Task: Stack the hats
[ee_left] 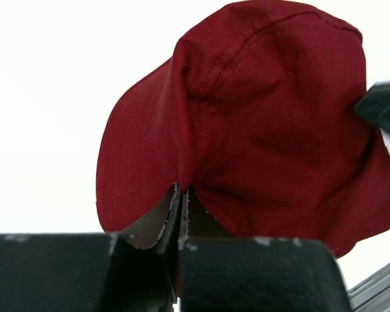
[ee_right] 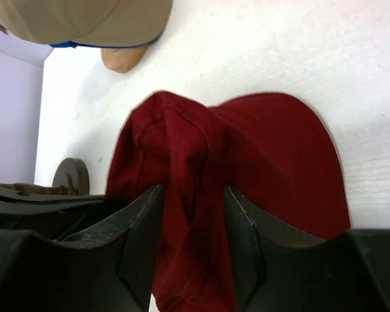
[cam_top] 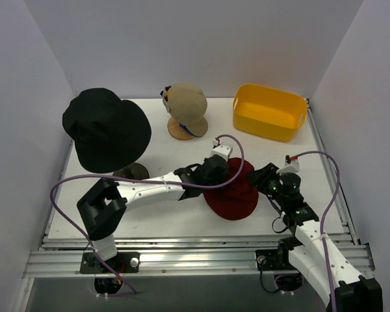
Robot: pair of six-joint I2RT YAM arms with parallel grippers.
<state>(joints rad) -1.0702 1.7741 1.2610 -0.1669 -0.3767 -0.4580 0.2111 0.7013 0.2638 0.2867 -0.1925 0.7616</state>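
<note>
The dark red bucket hat [cam_top: 237,198] is held up crumpled above the white table [cam_top: 182,218] between both arms. My left gripper [cam_top: 214,170] is shut on its brim, the jaws pressed together on the fabric edge [ee_left: 181,192]. From the right, my right gripper [cam_top: 263,179] straddles a raised fold of the same hat [ee_right: 273,156], and red cloth fills the gap between its fingers [ee_right: 193,192]. A black bucket hat [cam_top: 107,127] sits high on a stand at the left. The tan cap [cam_top: 185,101] sits on a head form at the back, with a blue cap's edge [cam_top: 190,130] showing under it.
A yellow bin [cam_top: 270,112] stands at the back right. The black hat's stand has a round brown foot [cam_top: 133,171] close to the left arm. The head form rests on a wooden base [cam_top: 181,130]. White walls close in both sides and the back.
</note>
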